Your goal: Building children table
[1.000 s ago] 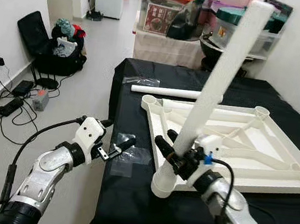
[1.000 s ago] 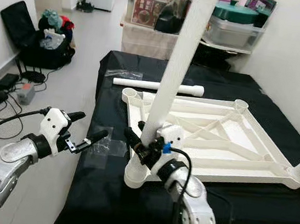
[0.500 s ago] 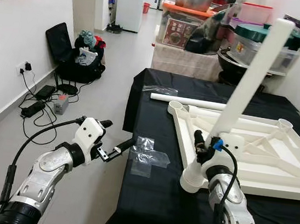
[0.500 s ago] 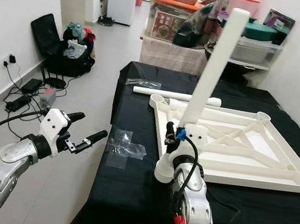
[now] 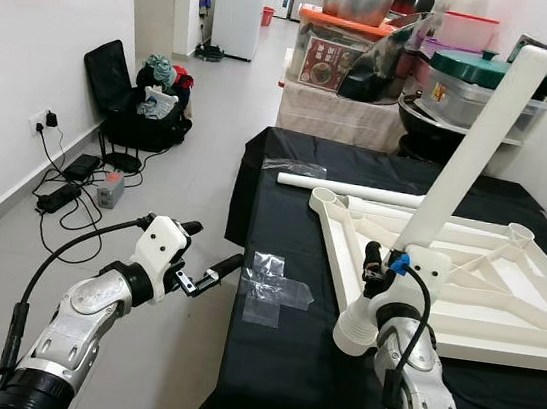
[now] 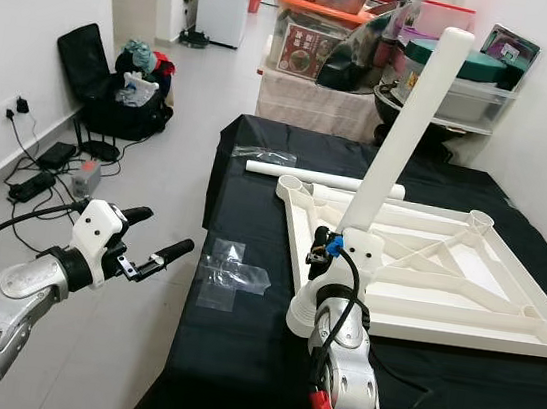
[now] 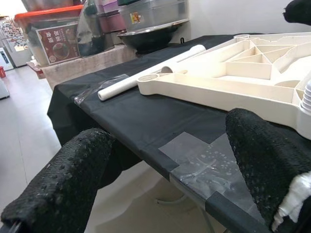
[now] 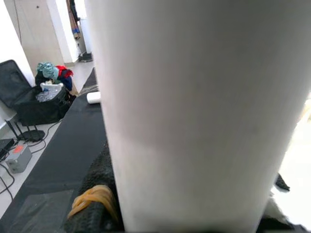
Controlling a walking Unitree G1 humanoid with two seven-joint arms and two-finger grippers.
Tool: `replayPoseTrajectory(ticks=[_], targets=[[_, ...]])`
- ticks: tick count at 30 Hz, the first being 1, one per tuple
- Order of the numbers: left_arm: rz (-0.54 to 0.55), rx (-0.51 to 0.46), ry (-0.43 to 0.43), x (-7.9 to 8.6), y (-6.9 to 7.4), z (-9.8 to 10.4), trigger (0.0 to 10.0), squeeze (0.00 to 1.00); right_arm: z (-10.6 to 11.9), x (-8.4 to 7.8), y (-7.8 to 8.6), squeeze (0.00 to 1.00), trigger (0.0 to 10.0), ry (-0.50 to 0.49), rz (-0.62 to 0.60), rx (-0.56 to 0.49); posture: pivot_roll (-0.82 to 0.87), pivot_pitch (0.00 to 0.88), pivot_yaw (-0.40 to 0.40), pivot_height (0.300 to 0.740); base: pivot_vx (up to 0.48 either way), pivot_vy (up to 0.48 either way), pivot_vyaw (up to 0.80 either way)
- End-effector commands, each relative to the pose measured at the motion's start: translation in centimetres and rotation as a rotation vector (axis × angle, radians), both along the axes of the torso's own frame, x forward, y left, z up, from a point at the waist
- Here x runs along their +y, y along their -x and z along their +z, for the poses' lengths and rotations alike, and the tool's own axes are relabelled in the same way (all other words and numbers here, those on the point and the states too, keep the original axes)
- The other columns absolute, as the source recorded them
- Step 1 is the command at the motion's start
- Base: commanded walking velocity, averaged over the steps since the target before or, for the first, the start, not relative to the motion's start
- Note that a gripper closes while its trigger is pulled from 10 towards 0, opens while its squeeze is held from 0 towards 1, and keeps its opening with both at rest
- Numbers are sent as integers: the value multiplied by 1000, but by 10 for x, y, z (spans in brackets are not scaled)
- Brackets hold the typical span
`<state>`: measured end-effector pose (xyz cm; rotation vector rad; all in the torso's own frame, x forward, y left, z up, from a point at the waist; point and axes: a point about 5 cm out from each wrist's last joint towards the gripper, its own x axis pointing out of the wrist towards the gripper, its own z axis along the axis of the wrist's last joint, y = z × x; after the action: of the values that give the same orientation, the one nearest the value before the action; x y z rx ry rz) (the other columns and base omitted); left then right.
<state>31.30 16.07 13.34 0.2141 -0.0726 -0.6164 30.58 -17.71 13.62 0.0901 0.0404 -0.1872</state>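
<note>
Black-clothed table: upturned white plastic tabletop, right edge cut off. Tall white plastic leg tube, tilted, foot in near corner socket; right gripper clenched around it, fingers largely hidden. Second white tube lying beyond. Left gripper, fingers spread, empty, beside table edge near clear plastic wrapper.

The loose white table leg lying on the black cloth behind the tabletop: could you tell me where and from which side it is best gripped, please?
Grip the loose table leg on its bare shaft near the end beside the clear plastic bag, coming from above with fingers across its width. It lies flat, and the upturned tabletop crowds its near side. The left end effector is open and free; the right end effector holds the upright leg.
</note>
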Motion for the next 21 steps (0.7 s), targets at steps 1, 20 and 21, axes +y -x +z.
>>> replayPoseTrajectory(ticks=[1,20,21], targets=[[0,-8,-8,1,-1,1,10000,0,-34,-20,11,635,10000,-14,-103,155,43,0,-75,740,0,0,0],[-2,-7,-14,3,-2,1,10000,0,0,-36,1,0,10000,11,20,-3,42,0,-72,740,0,0,0],[-1,-7,-14,3,-2,1,10000,0,2,-37,0,0,10000,14,26,-13,41,0,-71,740,0,0,0]])
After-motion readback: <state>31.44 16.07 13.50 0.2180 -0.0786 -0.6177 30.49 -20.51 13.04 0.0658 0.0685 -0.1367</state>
